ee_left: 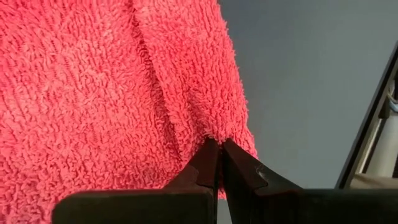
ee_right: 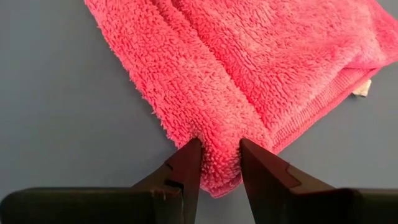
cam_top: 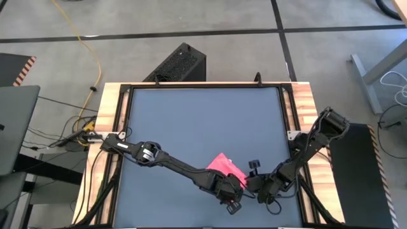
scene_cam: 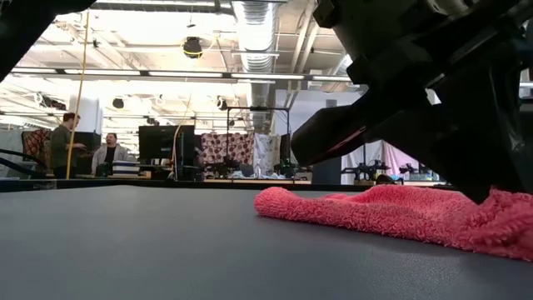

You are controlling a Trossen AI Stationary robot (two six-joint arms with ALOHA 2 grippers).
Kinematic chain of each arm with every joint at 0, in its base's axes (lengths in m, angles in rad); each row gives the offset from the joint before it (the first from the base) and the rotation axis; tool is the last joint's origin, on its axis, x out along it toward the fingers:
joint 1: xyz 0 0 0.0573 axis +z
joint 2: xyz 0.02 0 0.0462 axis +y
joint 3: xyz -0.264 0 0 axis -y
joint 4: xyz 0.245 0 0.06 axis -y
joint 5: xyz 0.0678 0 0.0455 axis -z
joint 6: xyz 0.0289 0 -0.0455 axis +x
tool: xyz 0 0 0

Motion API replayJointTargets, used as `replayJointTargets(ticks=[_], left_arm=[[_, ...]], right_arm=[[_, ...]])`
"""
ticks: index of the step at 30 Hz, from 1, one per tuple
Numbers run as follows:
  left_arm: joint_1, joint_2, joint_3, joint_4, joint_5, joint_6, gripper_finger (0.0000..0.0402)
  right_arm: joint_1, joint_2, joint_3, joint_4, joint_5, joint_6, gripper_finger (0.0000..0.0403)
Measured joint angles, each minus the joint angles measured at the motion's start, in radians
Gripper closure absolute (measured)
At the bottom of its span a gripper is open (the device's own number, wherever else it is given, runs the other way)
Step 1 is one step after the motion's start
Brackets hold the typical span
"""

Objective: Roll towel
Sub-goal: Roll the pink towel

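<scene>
- Your left gripper (ee_left: 219,144) has its fingers pressed together, pinching a thin bit of the towel's (cam_top: 226,166) edge.
- Your right gripper (ee_right: 219,147) is partly spread, with a thicker fold of the towel's corner clamped between its fingers (ee_right: 186,165).
- The towel is bright pink, fluffy and looped, with a stitched hem and a small white tag showing in the right wrist view.
- It lies bunched and folded over itself, low and flat on the dark grey desk (cam_top: 191,121), near the front edge and right of centre.
- Both grippers meet at the towel's front side, the left arm reaching across from the left, the right arm bent in from the right.
</scene>
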Motion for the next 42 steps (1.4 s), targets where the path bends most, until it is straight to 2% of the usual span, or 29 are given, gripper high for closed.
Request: replayJointTargets(ticks=[5,14,24,34,42], left_arm=[[-0.004,0.000,0.000,0.000,-0.010,0.015,0.0401],[-0.012,-0.012,0.000,0.042,-0.020,0.082,0.0392],[-0.024,-0.037,0.000,0.030,-0.048,0.125,0.0352],[-0.024,-0.039,0.000,0.038,0.059,0.072,0.0297],[-0.042,-0.038,0.013,0.071,-0.049,0.105,0.0277]], right_arm=[[-0.034,0.000,0.002,0.005,-0.087,0.007,0.0291],[-0.060,-0.002,0.003,0.003,-0.133,0.008,0.0377],[-0.086,-0.001,0.002,-0.004,-0.173,0.045,0.0367],[-0.086,0.000,0.002,-0.006,-0.173,0.045,0.0367],[-0.086,0.000,0.001,-0.007,-0.173,0.060,0.0366]])
